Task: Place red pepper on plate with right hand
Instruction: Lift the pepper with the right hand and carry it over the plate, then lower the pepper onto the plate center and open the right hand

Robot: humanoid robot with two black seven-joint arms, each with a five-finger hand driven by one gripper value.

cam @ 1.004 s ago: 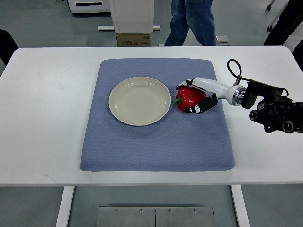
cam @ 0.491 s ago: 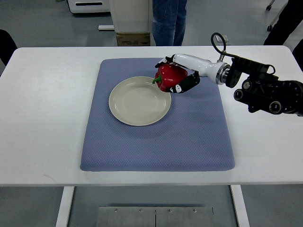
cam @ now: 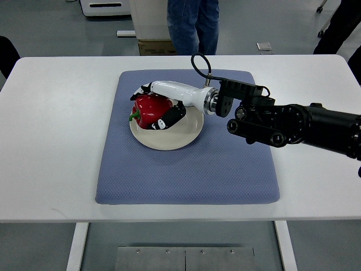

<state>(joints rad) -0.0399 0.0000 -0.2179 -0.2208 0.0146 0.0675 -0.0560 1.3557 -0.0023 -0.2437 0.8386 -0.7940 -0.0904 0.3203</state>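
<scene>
The red pepper with a green stem is held in my right hand, whose white and black fingers wrap around it. The hand holds the pepper over the left part of the cream plate, which sits on the blue mat. I cannot tell whether the pepper touches the plate. My right arm reaches in from the right across the mat. My left arm is out of view.
The mat lies on a white table. A person's legs in jeans stand behind the table's far edge, next to a white cabinet and a cardboard box.
My right hand has carried the pepper left, from the mat beside the plate, past the plate's far right rim, to over the plate's left part. The person behind has stepped left.
</scene>
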